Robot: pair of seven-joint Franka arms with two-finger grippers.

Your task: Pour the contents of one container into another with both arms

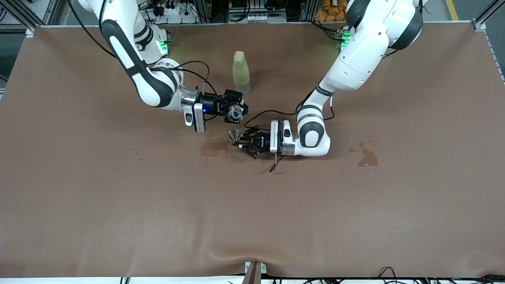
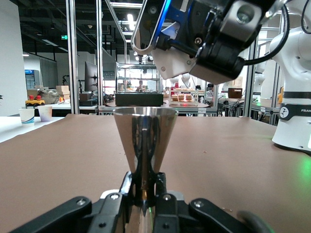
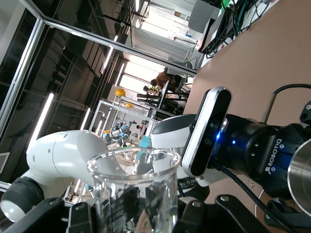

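My right gripper (image 1: 235,112) is shut on a clear glass beaker (image 1: 235,114), tipped on its side in the air over the middle of the table. In the right wrist view the beaker (image 3: 133,194) stands between the fingers of the right gripper (image 3: 141,216). Just below it, my left gripper (image 1: 238,141) is shut on the stem of a small metal funnel (image 1: 234,135), held upright low over the table. The left wrist view shows the funnel (image 2: 145,138) gripped by the left gripper (image 2: 145,190), with the right gripper (image 2: 214,41) above it.
A pale yellow-green bottle (image 1: 241,73) stands on the brown table (image 1: 118,205), farther from the front camera than both grippers. A wet patch (image 1: 213,149) lies by the funnel. Another wet patch (image 1: 367,157) lies toward the left arm's end.
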